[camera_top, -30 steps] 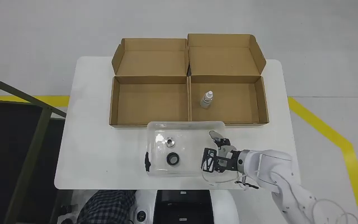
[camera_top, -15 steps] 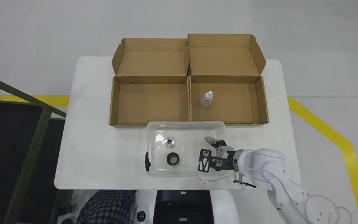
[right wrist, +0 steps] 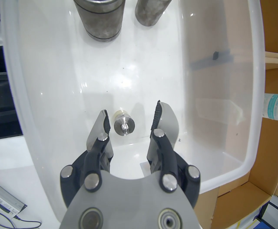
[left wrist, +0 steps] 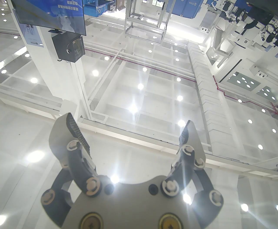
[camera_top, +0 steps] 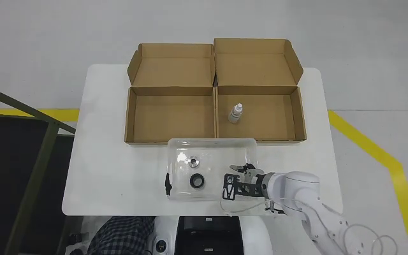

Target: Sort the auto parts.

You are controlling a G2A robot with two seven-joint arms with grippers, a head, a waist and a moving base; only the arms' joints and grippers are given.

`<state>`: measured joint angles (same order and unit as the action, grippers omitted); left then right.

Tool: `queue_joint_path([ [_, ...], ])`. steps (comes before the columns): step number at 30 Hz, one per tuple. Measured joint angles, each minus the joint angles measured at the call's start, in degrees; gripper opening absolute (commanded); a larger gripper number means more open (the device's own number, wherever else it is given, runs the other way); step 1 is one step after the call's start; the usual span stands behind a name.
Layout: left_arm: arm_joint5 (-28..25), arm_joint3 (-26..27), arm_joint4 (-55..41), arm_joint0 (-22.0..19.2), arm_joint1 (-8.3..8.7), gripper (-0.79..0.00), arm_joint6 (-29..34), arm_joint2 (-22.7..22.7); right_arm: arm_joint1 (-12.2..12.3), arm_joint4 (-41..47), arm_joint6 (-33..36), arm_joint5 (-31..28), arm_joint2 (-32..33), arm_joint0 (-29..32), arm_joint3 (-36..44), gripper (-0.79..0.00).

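A clear plastic bin [camera_top: 210,141] stands at the table's front middle. In it lie a flanged metal part [camera_top: 189,160] and a black ring part [camera_top: 197,182]. My right gripper [camera_top: 232,178] is inside the bin's right half, open. In the right wrist view the gripper [right wrist: 131,111] straddles a small metal stud [right wrist: 124,126] on the bin floor, which sits close to one finger [right wrist: 105,122]. Two grey metal cylinders [right wrist: 101,17] [right wrist: 151,10] stand farther along the bin. My left gripper [left wrist: 129,120] is open, holds nothing and points at the ceiling.
Two open cardboard boxes sit behind the bin: the left one [camera_top: 171,118] has nothing in it, the right one [camera_top: 258,121] holds a small white bottle [camera_top: 236,113]. A small black piece [camera_top: 167,185] sits at the bin's left edge. The bin wall [right wrist: 217,86] stands beside the right gripper.
My right gripper has moved left and deeper into the bin, and its fingers now sit on either side of the small stud.
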<state>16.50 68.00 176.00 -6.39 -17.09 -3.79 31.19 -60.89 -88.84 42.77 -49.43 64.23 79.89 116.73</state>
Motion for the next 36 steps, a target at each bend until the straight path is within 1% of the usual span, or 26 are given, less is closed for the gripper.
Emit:
queue_joint_path([
  [2,0.0,0.0,0.0,0.0,0.0,0.0,0.0,0.0,0.0,-0.2,0.4,0.1,-0.2,0.0,-0.1,-0.437],
  [4,0.0,0.0,0.0,0.0,0.0,0.0,0.0,0.0,0.1,-0.3,0.8,0.4,-0.3,-0.1,-0.2,-0.496],
  [6,0.0,0.0,0.0,0.0,0.0,0.0,0.0,0.0,0.1,-0.3,1.0,0.6,-0.5,-0.2,-0.4,-0.597],
  [7,0.0,0.0,0.0,0.0,0.0,0.0,0.0,0.0,0.1,-0.3,1.1,0.7,-0.6,-0.3,-0.5,-0.631],
  [10,0.0,0.0,0.0,0.0,0.0,0.0,0.0,0.0,0.1,-0.1,1.3,0.8,-0.9,-0.5,-0.6,-0.785],
  [17,0.0,0.0,0.0,0.0,0.0,0.0,0.0,0.0,0.2,0.0,0.9,1.6,-1.3,-0.8,-0.2,-0.785],
  [23,0.0,0.0,0.0,0.0,0.0,0.0,0.0,0.0,0.5,0.8,-2.3,2.0,-0.1,0.2,2.2,-0.785],
  [26,0.0,0.0,0.0,0.0,0.0,0.0,0.0,0.0,0.7,2.0,-5.2,1.7,1.1,0.7,3.0,-0.785],
  [30,0.0,0.0,0.0,0.0,0.0,0.0,0.0,0.0,0.9,5.1,-11.3,1.3,2.8,0.9,2.7,-0.785],
  [36,0.0,0.0,0.0,0.0,0.0,0.0,0.0,0.0,0.7,9.9,-21.7,1.5,3.9,-1.3,-2.2,-0.785],
])
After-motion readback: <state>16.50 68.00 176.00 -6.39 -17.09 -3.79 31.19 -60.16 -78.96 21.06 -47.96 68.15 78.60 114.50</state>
